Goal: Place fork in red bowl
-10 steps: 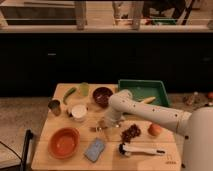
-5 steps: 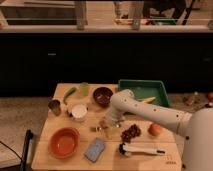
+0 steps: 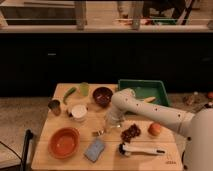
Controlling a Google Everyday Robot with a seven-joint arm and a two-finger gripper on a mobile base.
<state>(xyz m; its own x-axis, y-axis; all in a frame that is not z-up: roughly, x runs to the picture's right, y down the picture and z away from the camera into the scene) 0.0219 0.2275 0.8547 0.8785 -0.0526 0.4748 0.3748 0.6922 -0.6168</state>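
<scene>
A light brown wooden desk [image 3: 59, 124] fills the lower middle of the frame. A big white robot arm [image 3: 150, 113] comes in from the lower right and bends down over the middle of the desk. Its tool [image 3: 113, 122] hangs low at the middle of the desk, very near the wood. The tool is clenched, but I cannot tell if it grips anything.

The small thin silver-grey metal fork [image 3: 100, 132] lies on the desk just below and left of the tool. I cannot tell if the two touch. The wide, round orange-red bowl [image 3: 64, 142] sits at the lower left of the desk, apart from the fork.

A flat blue sponge [image 3: 95, 149] lies just right of the orange-red bowl, below the fork. A brush with a white handle and a black head [image 3: 140, 149] lies at the lower right. Above it are a dark lumpy pile [image 3: 131, 133] and a round orange fruit [image 3: 155, 129].

A small dark maroon bowl [image 3: 102, 95] sits near the top of the desk, above the tool. A small white bowl [image 3: 78, 112] and a little grey metal cup [image 3: 54, 106] stand on the left. A long green vegetable [image 3: 69, 92] and a pale green cup [image 3: 84, 88] are at the upper left. A green tray [image 3: 142, 88] sits at the upper right.
</scene>
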